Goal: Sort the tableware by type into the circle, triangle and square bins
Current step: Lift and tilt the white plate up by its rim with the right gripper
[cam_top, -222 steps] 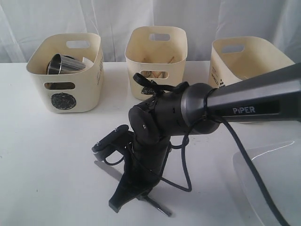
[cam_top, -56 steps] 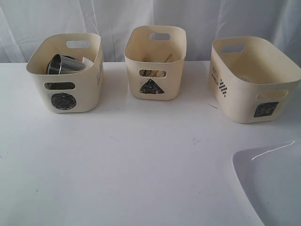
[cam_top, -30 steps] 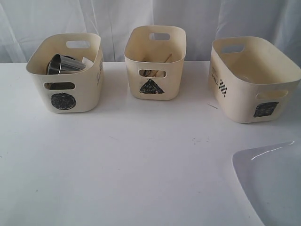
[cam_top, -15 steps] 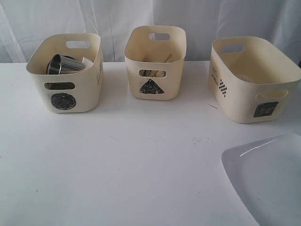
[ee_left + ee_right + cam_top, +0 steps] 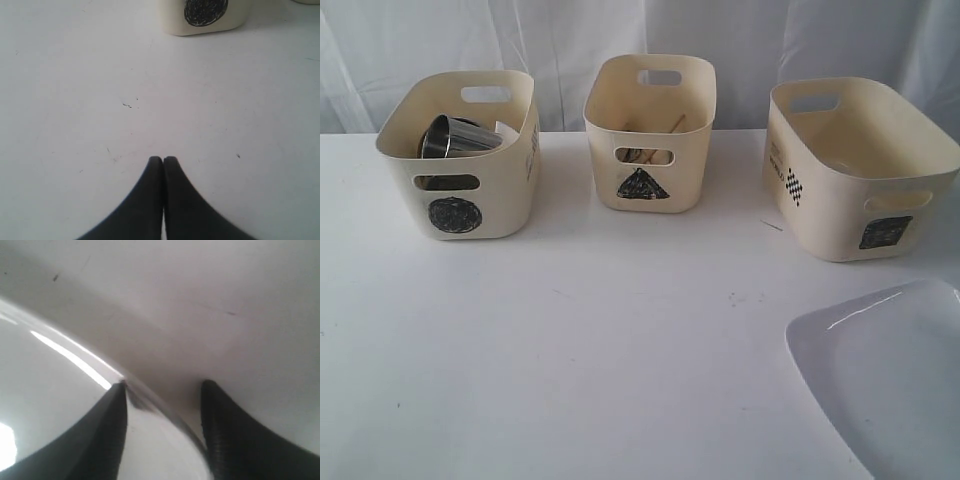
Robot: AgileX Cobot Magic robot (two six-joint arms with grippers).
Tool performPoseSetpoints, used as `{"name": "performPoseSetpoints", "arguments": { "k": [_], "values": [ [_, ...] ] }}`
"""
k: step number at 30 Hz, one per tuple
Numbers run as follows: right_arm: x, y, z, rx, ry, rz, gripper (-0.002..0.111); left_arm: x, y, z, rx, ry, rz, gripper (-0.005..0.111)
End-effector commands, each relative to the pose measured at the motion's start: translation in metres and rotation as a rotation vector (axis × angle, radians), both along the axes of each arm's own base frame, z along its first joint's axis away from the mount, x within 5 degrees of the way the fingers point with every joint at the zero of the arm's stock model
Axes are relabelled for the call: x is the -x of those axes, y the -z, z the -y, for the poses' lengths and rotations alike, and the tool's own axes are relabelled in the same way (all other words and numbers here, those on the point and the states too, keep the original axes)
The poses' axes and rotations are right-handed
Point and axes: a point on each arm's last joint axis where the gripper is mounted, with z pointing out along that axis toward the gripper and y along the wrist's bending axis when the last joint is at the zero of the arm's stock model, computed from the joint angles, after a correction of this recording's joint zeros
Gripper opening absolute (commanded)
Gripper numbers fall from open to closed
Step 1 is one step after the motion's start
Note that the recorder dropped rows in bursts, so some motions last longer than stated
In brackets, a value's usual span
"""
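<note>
The white surface [image 5: 620, 350] carries three cream bins in a row along its far edge. The square bin [image 5: 830, 215], the widest, stands on the right. It has a black scribbled square [image 5: 885, 232] on its front and a small black-and-white checkered sticker [image 5: 794, 186] on its side. The tiny print beside the sticker is too small to read.

A white plate [image 5: 890, 390] lies at the near right corner of the surface, close in front of the square bin and partly cut off by the frame.

The circle bin [image 5: 495, 195] stands on the left and bears a scribbled black circle [image 5: 455, 215]. Faint lettering on its side wall cannot be read. The triangle bin [image 5: 690, 170] stands in the middle, marked with a black triangle [image 5: 642, 186].

The right end effector [image 5: 165, 383] straddles the plate's rim with its fingers spread. One finger is over the plate and the other is outside it, and they are not clamped on the rim. The left end effector [image 5: 163, 159] is clenched with its fingers pressed together and nothing between them. It hangs over bare surface near the circle bin.

A steel mug [image 5: 455, 138] lies tilted inside the circle bin. A thin chopstick [image 5: 677, 124] leans inside the triangle bin.
</note>
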Motion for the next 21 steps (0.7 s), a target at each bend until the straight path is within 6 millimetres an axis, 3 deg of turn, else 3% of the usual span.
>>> {"name": "performPoseSetpoints", "arguments": {
  "k": [1, 3, 9, 21],
  "values": [
    [0.001, 0.019, -0.001, -0.031, -0.035, -0.039, 0.039, 0.0, 0.0, 0.001, 0.018, 0.001, 0.003, 0.0],
    [0.0, 0.023, -0.006, -0.074, -0.084, -0.055, 0.036, 0.0, 0.0, 0.001, 0.018, 0.001, 0.003, 0.0],
    [-0.006, 0.027, -0.021, -0.154, -0.186, -0.07, 0.011, 0.0, 0.0, 0.001, 0.018, 0.001, 0.003, 0.0],
    [-0.005, 0.007, -0.045, -0.337, -0.293, -0.063, 0.0, 0.0, 0.0, 0.001, 0.018, 0.001, 0.003, 0.0]
  ]
}}
